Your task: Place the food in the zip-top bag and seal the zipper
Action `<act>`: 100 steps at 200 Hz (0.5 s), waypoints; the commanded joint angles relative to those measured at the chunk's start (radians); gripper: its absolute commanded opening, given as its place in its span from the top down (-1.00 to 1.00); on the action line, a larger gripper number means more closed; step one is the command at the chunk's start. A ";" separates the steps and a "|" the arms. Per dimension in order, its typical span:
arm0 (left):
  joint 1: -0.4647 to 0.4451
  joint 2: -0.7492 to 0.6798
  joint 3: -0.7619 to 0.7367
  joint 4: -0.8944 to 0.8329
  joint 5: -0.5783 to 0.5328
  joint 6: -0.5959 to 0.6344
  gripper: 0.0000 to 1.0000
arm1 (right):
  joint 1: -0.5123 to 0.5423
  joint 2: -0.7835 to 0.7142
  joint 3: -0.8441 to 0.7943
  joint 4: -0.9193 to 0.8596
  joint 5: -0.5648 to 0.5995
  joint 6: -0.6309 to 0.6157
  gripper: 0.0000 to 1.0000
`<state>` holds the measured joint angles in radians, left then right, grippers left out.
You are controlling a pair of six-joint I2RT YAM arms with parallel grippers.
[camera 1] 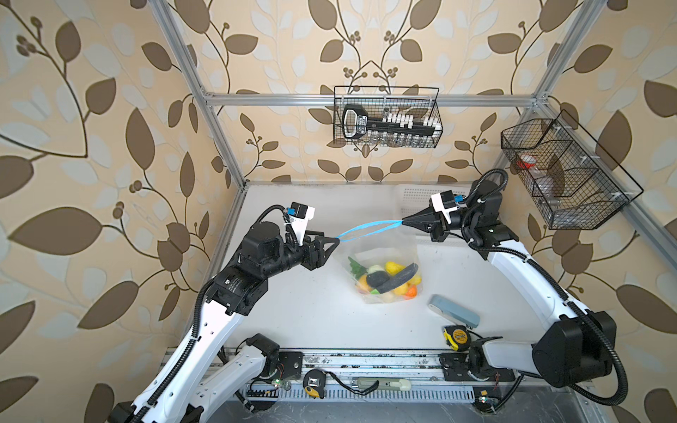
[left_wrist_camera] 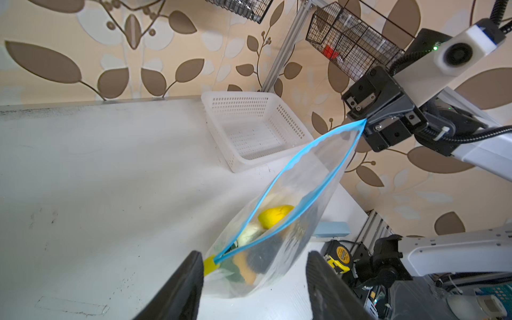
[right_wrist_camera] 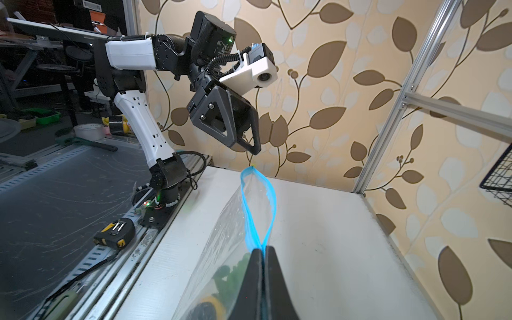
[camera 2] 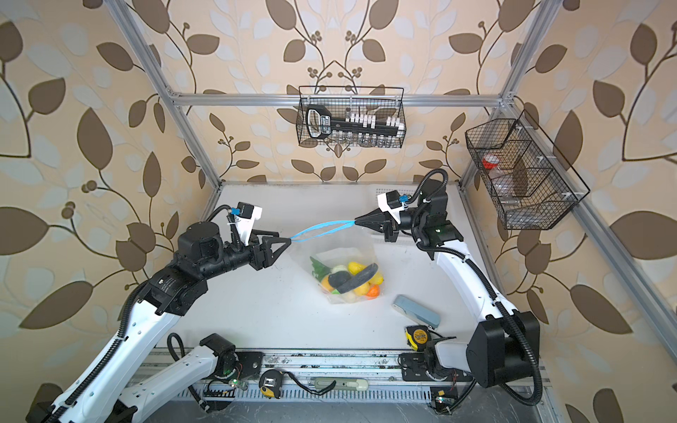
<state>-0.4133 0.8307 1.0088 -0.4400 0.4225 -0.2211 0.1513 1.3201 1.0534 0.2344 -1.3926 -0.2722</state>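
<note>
Both top views showed the white tabletop (camera 1: 293, 311) with the zip-top bag (camera 1: 388, 249) hung over its middle, a little toward the right edge. The bag was strung by its mouth between the two arms, and its loaded bottom appeared to rest on the surface. A white perforated basket (left_wrist_camera: 238, 95) stood in the far right corner. All the food (camera 1: 384, 278) I could see sat heaped at the bottom of the bag.

The zipper (right_wrist_camera: 248, 227) was unsealed, its two blue strands bowed apart along nearly the whole mouth. The right gripper (right_wrist_camera: 263, 250) had its fingers pressed together on the zipper's near end, holding that corner up. The left gripper (left_wrist_camera: 253, 260) had its fingers spread wide at the opposite end, gripping nothing, with the yellow slider tab (left_wrist_camera: 209, 264) just beside one finger.

Loading looked finished, so sealing was the step in hand. To do it well, the left gripper would probably need to centre the small tab between its fingers before closing, since the tab lay off to one side. It could then draw the tab straight along the strip toward the right gripper. That clamp should hold firm so the mouth is taut; slack would likely let the tab jam or slip free.
</note>
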 commanded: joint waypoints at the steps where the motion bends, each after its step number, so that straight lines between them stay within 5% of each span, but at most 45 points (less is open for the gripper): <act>1: 0.022 0.019 0.030 0.012 0.074 0.074 -0.22 | -0.027 0.035 -0.093 0.555 -0.093 0.341 1.00; 24: 0.031 0.025 0.035 -0.009 0.117 0.124 -0.24 | -0.032 0.173 -0.106 1.323 -0.138 0.957 1.00; 100: 0.085 0.057 -0.015 0.006 0.109 0.248 -0.31 | -0.039 0.266 -0.039 1.312 -0.146 1.027 1.00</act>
<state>-0.3626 0.8680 0.9981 -0.4683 0.5171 -0.0441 0.1154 1.5734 0.9737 1.4212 -1.5269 0.6804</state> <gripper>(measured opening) 0.656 0.047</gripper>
